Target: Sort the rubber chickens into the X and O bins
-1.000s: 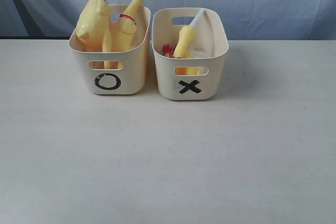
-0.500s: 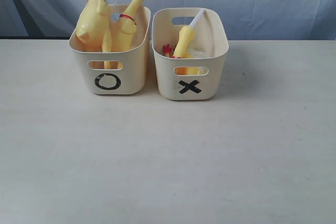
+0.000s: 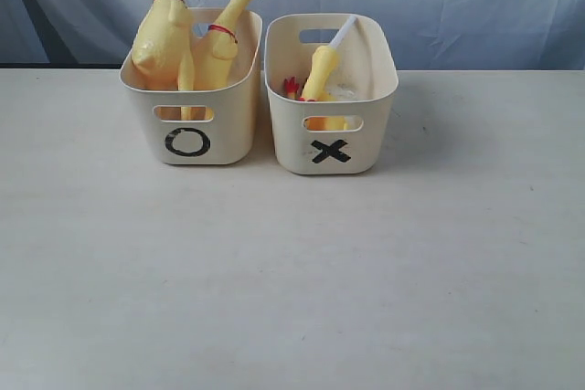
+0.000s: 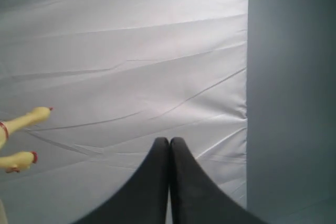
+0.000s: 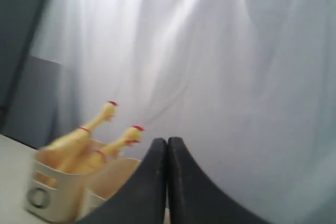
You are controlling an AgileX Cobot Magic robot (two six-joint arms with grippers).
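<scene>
Jaws on both arms sit pressed together, empty. Light and squashy, the rubber chickens point(image 3: 164, 43) look easiest gripped by the neck point(image 3: 235, 9).

Exterior light: I'm seeing soft, even light spreading over the table point(image 3: 292, 271), with nothing glaring.
Shadows: the X bin point(image 3: 331, 148) is casting only a faint shadow to its right.
Exterior focus: everything is reading sharp.
Left wrist: I'm getting a bright cloth backdrop point(image 4: 131, 51) with crisp folds; a grey panel point(image 4: 291, 77) is sitting dimmer.
Right wrist: the picture is coming through soft; the chickens point(image 5: 79, 140) and O bin point(image 5: 52, 195) are blurring, and the curtain point(image 5: 236, 51) is washing out.
</scene>
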